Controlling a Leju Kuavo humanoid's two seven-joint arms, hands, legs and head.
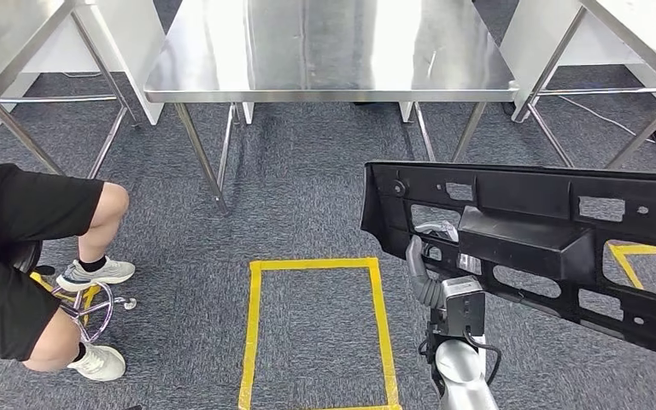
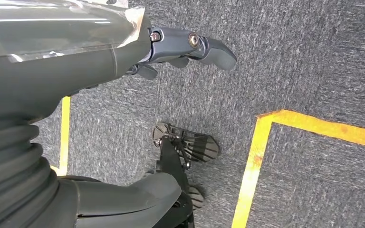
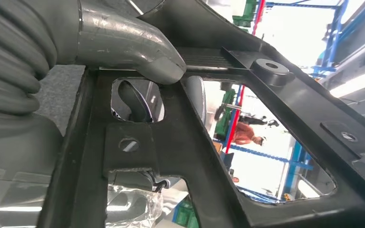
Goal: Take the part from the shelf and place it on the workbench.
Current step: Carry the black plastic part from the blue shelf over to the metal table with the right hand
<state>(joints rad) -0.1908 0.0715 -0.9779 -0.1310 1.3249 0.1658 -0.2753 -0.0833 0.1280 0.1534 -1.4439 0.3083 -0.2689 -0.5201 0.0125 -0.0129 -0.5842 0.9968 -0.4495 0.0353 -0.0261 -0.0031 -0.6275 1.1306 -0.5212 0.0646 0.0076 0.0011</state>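
**Black part held up at the right, steel bench ahead**

The right robot hand [image 1: 431, 256] grips the long black plastic part [image 1: 547, 239] near its left end, with the silver forearm rising from the lower edge of the head view. In the right wrist view the thick grey thumb [image 3: 138, 52] presses on the part's rim [image 3: 180, 142] and a dark finger shows through one of its cut-outs. The part is off the floor, tilted, running from mid-picture out past the right edge, its openings and ribs facing the camera.

The left robot hand [image 2: 190, 47] hangs over the grey carpet, grasping nothing, its fingers loosely curled.

The stainless-steel bench [image 1: 333, 51] stands ahead, well apart from the part. A rectangle of yellow tape [image 1: 316, 333] marks the carpet between the robot and the bench. A seated person's legs [image 1: 43, 256] show at the left.
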